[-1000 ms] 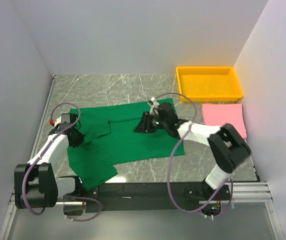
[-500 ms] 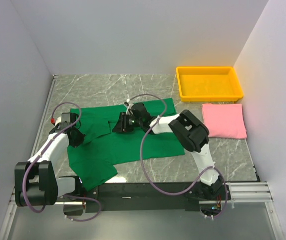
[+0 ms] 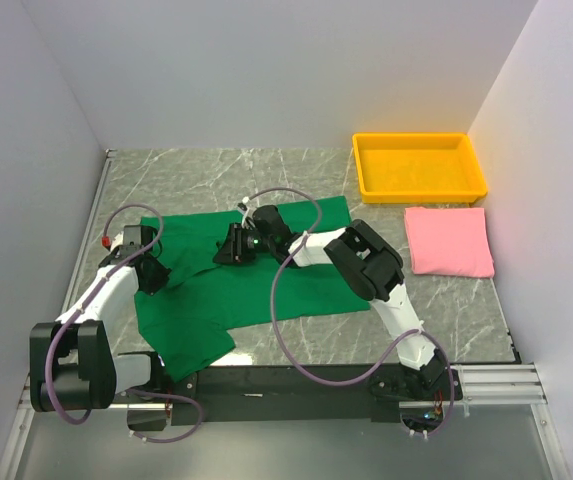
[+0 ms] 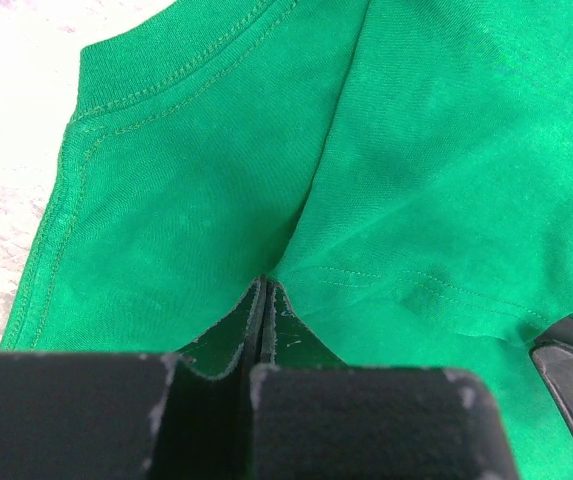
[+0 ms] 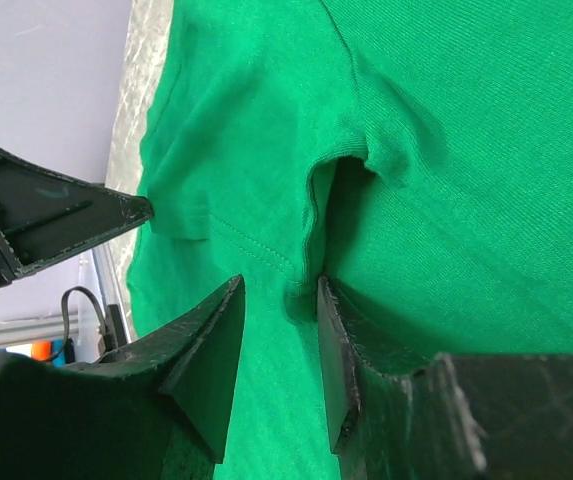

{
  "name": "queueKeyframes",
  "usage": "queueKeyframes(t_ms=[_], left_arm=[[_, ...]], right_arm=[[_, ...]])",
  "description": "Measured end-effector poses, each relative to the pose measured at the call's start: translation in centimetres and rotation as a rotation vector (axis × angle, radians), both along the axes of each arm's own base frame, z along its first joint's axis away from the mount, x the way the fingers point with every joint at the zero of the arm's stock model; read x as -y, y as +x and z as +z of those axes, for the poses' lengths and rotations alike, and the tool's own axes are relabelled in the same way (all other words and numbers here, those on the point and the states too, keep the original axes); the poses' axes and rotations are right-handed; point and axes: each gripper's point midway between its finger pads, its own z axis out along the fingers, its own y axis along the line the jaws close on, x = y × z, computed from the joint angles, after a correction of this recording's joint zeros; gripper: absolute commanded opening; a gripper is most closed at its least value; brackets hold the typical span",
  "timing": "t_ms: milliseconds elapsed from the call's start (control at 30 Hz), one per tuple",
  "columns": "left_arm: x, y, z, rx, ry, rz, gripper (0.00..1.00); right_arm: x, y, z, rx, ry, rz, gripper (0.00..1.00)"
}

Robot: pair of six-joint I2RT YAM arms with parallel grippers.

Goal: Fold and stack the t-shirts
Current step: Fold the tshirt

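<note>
The green t-shirt (image 3: pixel 266 285) lies spread at centre-left of the frame, and the pink t-shirt (image 3: pixel 449 240) lies folded at right. The left gripper (image 3: pixel 152 274) pinches the green cloth at its left edge. The right gripper (image 3: pixel 228 246) stands part-open astride a raised fold mid-shirt.

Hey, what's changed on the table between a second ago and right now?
The right claw swept left across the green t-shirt, toward the left arm, its jaws open over a wrinkle. Nothing was picked up or released. The left claw stayed shut on that shirt. The pink t-shirt and yellow tray didn't move.
</note>
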Motion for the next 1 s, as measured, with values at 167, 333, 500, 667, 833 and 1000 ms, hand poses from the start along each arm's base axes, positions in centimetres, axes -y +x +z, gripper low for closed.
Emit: queueKeyframes(t_ms=[167,333,500,667,833,1000], left_arm=[[0.0,0.1,0.1,0.001,0.0,0.0,0.01],[0.0,0.4,0.6,0.009,0.002,0.001,0.01],[-0.1,0.6,1.0,0.013,0.005,0.002,0.01],[-0.1,0.5,1.0,0.007,0.007,-0.001,0.01],[-0.1,0.1,0.9,-0.01,0.01,-0.011,0.01],[-0.2,0.1,1.4,-0.009,0.011,-0.013,0.01]], right_arm=[[0.0,0.0,-0.1,-0.003,0.001,-0.003,0.36],[0.1,-0.1,-0.4,-0.01,-0.012,-0.003,0.19],[0.3,-0.1,-0.7,-0.011,-0.025,-0.003,0.06],[0.4,-0.3,-0.9,-0.017,-0.035,0.001,0.0],[0.6,-0.5,-0.5,-0.026,-0.042,0.004,0.0],[0.7,-0.6,0.2,-0.025,-0.046,0.006,0.0]])
